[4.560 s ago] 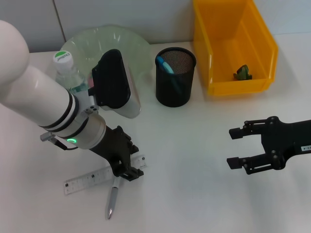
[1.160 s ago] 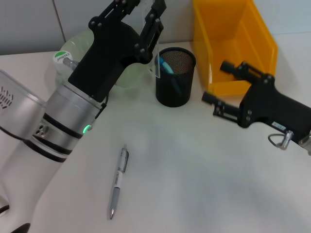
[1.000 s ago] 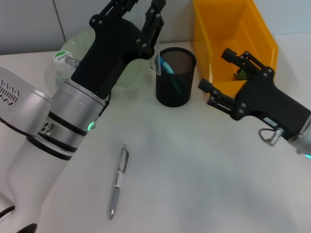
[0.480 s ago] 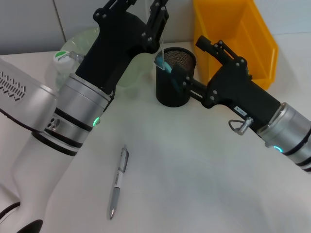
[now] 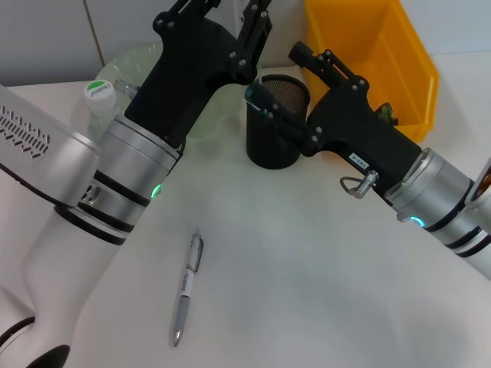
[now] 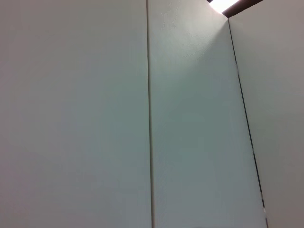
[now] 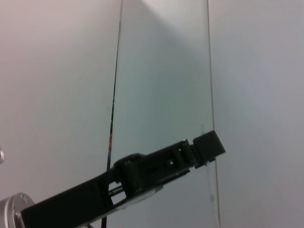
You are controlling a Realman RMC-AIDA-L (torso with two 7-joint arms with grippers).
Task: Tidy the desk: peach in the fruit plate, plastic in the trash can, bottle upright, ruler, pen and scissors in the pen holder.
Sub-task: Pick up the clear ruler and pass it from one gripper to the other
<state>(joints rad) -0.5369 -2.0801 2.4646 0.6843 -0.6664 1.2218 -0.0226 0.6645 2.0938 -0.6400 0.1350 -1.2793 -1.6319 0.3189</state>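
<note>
While both arms crowd black mesh pen holder (image 5: 274, 126), left gripper (image 5: 230, 11) sits above its rim at frame top; clear ruler barely discernible between fingers, grip state: holding it. Right gripper (image 5: 280, 84) well above holder, fingers spread, nothing held. Silver pen (image 5: 186, 287) lies alone on white desk (image 5: 307, 291), long axis near-vertical in head view, tip toward robot. Clear bottle with green-white cap (image 5: 98, 96) upright behind left arm; label unreadable. Yellow plastic bin (image 5: 383, 54) beside holder, green glass plate (image 5: 138, 65) mostly blocked.
</note>
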